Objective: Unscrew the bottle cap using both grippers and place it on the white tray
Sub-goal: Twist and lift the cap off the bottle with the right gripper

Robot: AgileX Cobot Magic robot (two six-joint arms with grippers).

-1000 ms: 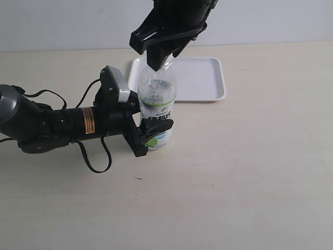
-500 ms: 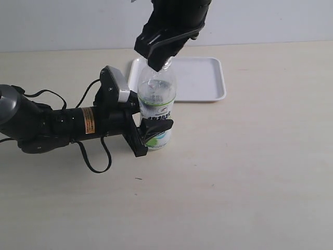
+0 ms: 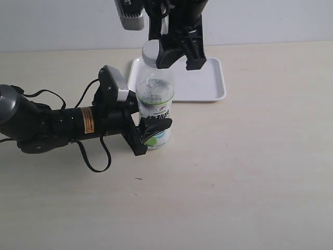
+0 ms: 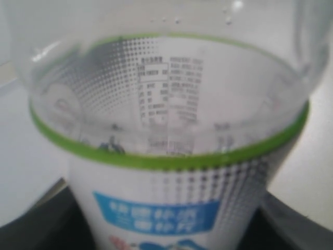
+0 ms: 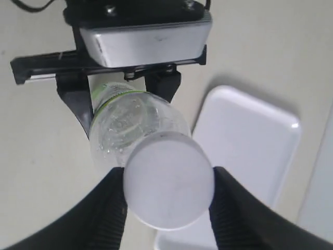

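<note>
Tabletop (image 3: 250,172) bottle (image 3: 154,94) stands upright (bottle cap (image 5: 167,187) pinched in right jaws), left jaws clamping its body.

My left gripper (image 3: 151,133) is clamped around the lower, labelled part of the bottle (image 3: 154,99), which stands upright on the table (image 3: 239,172). My left arm (image 3: 57,125) lies low across the table with its orange label facing out. My right gripper (image 3: 180,63) hangs over the bottle's top. The white cap (image 3: 151,50) shows just beside its left finger (image 3: 165,52); from here I cannot tell whether it is pinched. The tray (image 3: 208,83) lies just behind the bottle.
</note>
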